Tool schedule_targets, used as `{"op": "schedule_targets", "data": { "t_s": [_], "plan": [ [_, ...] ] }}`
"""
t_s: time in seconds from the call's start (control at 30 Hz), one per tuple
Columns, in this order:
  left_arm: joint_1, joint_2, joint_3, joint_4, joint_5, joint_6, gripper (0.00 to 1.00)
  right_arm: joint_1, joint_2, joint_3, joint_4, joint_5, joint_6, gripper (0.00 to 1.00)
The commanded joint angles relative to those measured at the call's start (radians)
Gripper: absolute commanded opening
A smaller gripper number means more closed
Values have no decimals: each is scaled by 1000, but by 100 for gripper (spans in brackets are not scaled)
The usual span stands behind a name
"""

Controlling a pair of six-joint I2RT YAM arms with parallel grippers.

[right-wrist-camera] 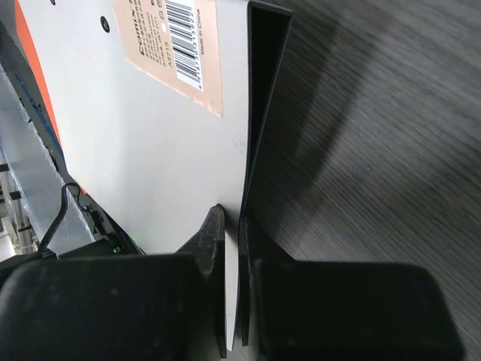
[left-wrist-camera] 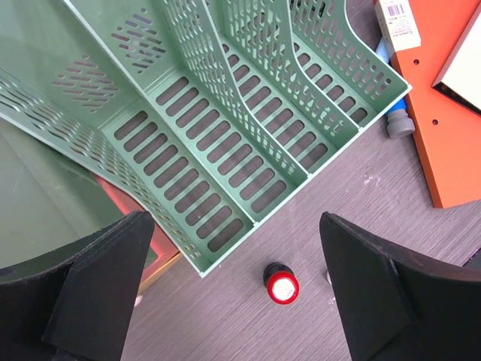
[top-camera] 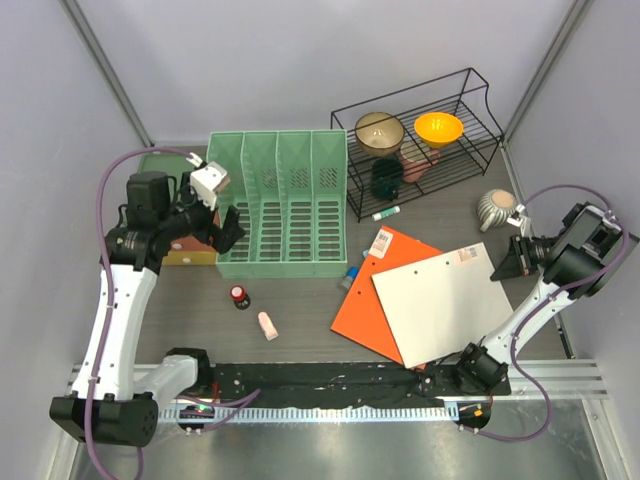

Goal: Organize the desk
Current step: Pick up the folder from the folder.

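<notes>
Tabletop (top-camera: 300,340) spanned mid-frame, clutter scattered. Right hand (top-camera: 505,262) pinched the upper-right corner of the white folder (top-camera: 445,300); left hand (left-wrist-camera: 233,226) hung spread over the green rack (top-camera: 285,205). Likely step: filing that folder. Next move called for a level lift, then tipping it upright into a slot. Orange folder (top-camera: 362,300) lay half covered; anything beneath went unseen.

Rack (top-camera: 285,205) on desk (top-camera: 300,300), L of folder (top-camera: 440,305)

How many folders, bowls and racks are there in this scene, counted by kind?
Folders: 2 (orange folder, white folder)
Bowls: 2 (beige bowl, orange bowl)
Racks: 2 (green file rack, black wire rack)
Total: 6
</notes>
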Motion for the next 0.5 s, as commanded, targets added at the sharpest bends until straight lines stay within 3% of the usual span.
{"op": "schedule_targets", "data": {
  "t_s": [0.0, 0.47],
  "plan": [
    [-6, -3, 0, 47, -3, 5, 100, -6, -89, 85, -30, 4, -20, 1],
    [-6, 13, 5, 73, 0, -8, 100, -5, -162, 252, -27, -63, 141, 1]
  ]
}}
